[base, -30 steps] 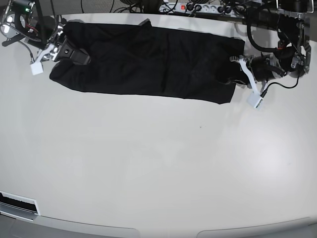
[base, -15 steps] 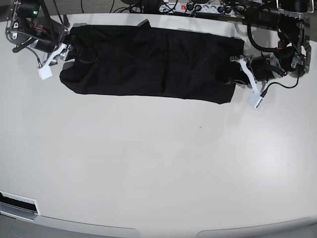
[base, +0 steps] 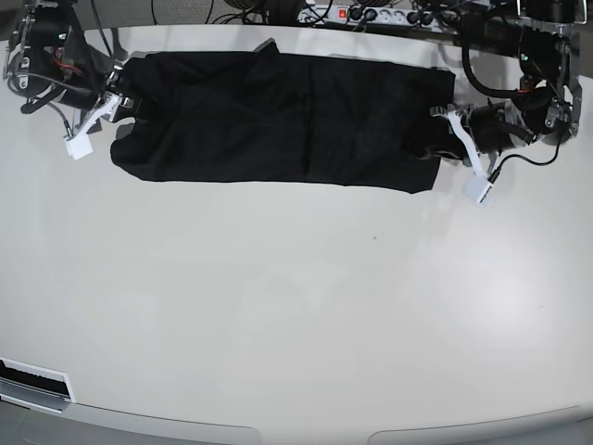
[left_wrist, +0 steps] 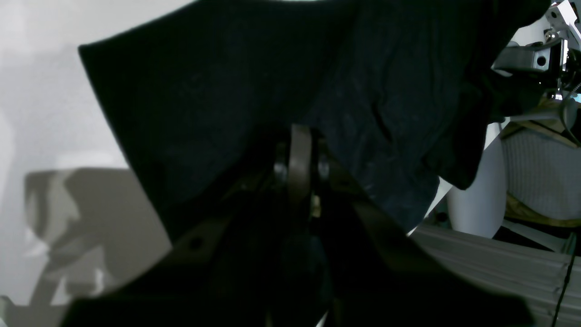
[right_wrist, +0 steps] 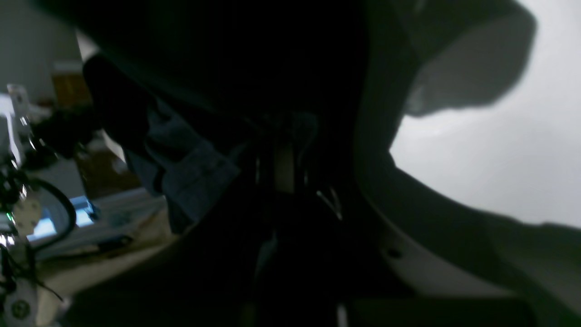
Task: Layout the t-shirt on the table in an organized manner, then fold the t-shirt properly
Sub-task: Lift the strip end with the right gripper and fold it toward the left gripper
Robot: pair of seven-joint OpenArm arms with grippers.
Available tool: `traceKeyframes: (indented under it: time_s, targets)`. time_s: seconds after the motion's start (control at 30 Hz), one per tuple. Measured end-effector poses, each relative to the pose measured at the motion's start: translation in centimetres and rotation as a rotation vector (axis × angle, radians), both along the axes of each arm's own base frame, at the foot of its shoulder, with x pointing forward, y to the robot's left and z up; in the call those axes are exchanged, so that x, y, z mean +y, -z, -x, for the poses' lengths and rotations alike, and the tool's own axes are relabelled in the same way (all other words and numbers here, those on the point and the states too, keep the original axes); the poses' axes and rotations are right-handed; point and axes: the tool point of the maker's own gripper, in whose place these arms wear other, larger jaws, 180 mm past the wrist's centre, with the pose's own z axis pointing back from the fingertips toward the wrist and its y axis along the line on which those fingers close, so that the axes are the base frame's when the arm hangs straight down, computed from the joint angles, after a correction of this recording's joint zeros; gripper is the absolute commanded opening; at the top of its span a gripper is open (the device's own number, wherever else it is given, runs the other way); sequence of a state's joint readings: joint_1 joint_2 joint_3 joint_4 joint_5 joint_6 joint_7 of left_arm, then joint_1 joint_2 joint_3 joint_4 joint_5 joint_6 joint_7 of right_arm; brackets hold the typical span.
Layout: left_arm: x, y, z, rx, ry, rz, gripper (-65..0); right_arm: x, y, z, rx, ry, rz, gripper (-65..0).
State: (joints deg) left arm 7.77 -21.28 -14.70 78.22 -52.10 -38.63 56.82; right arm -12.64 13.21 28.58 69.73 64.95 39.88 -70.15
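Right pincer (base: 119, 100), at the base view's left, is closed on the shirt's (base: 278, 116) left end, where the cloth bunches into a rounded lump; its wrist view is dark, with fabric filling the frame around the joined fingers. Left pincer (base: 443, 139), at the base view's right, is shut, empty, above the shirt's right end, near the lower right corner; in its wrist view the fingers (left_wrist: 299, 168) meet with black cloth lying beneath them.

The shirt lies as a long black band reaching between the two pincers, close along the far edge of the surface (base: 296, 306). Its near edge runs fairly straight, dipping slightly toward the right corner; a small peak of cloth stands up on the far edge left of centre. Faint vertical creases cross the middle.

A power strip (base: 371, 13) and cables lie just beyond the far edge. Toward the camera the white surface spreads wide, its rounded near edge well apart from the shirt.
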Motion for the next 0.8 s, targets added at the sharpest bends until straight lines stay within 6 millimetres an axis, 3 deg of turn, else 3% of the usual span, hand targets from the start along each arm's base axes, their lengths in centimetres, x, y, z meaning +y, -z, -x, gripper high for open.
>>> traceKeyframes:
  time_s: [0.23, 0.4, 0.57, 0.8]
  targets:
    - [0.0, 0.0, 0.0, 0.0, 0.0, 0.0, -65.0, -2.8, -3.9, -2.6, -0.131, -0.078, 0.144, -65.0]
    - [0.0, 0.0, 0.0, 0.0, 0.0, 0.0, -65.0, -4.6, -4.3, -2.6, -0.132, -0.131, 0.27, -65.0]
    - [0.0, 0.0, 0.1, 0.003, 0.002, -0.001, -65.0, -6.9, -6.2, -3.5, -0.175, -0.161, 0.359, -65.0]
    - [0.0, 0.1, 0.2, 0.011, 0.008, -0.006, -65.0, -8.0, -9.3, -4.8, -0.259, -0.211, 0.46, -65.0]
